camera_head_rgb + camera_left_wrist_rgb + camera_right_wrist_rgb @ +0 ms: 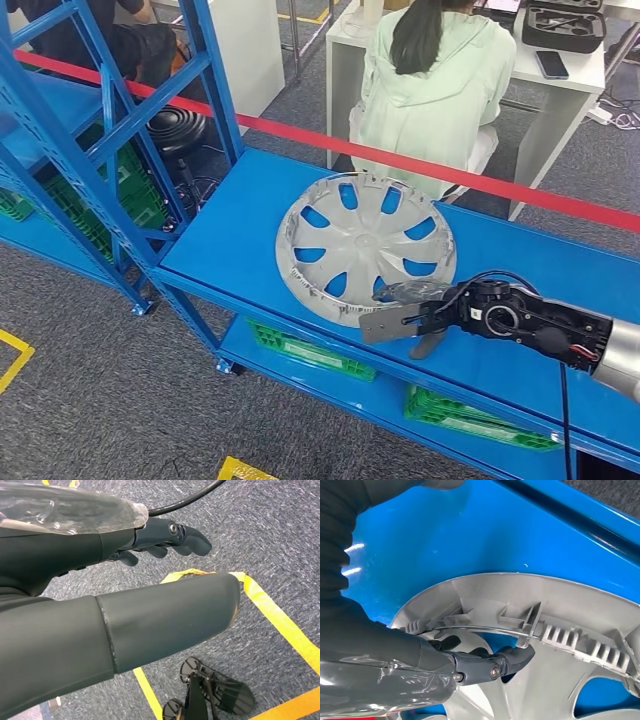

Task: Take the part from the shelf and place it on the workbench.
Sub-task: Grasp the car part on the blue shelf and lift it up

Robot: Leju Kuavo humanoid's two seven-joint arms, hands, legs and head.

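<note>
Item: right hand [423,318], dark fingers [508,660] reaching over the near rim of the grey plastic wheel cover [366,245] and hooked toward its ribbed inner wall, close by a thin wire ring; the fingertips lie at or against the rim. Whether they have closed firmly on the cover cannot be told; the thumb's hold is hidden.

Item: grey plastic wheel cover, round, spoked with open slots, lying inner side up and flat on the blue metal shelf board [226,240]. Not lifted.

Item: left hand [166,537], hanging over the grey carpet floor [264,530], far from the wheel cover; fingers loosely extended, holding nothing.

Progress, as a judgement: reach made, grasp at most begun. Lifting, carrying and setting down on the workbench all remain. No workbench can be identified with certainty.

Surroundings, placed from the wheel cover:
- blue shelf uprights and braces [113,130], close by on the left hand's side; a possible snag when swinging the cover out.
- red barrier tape [453,175], running just behind it.
- a seated person in a pale green jacket [430,90], beyond the tape, at a white table [558,110].
- green plastic crates [309,350], on the lower shelf beneath it.
- yellow floor tape [279,625], under the left hand.
</note>
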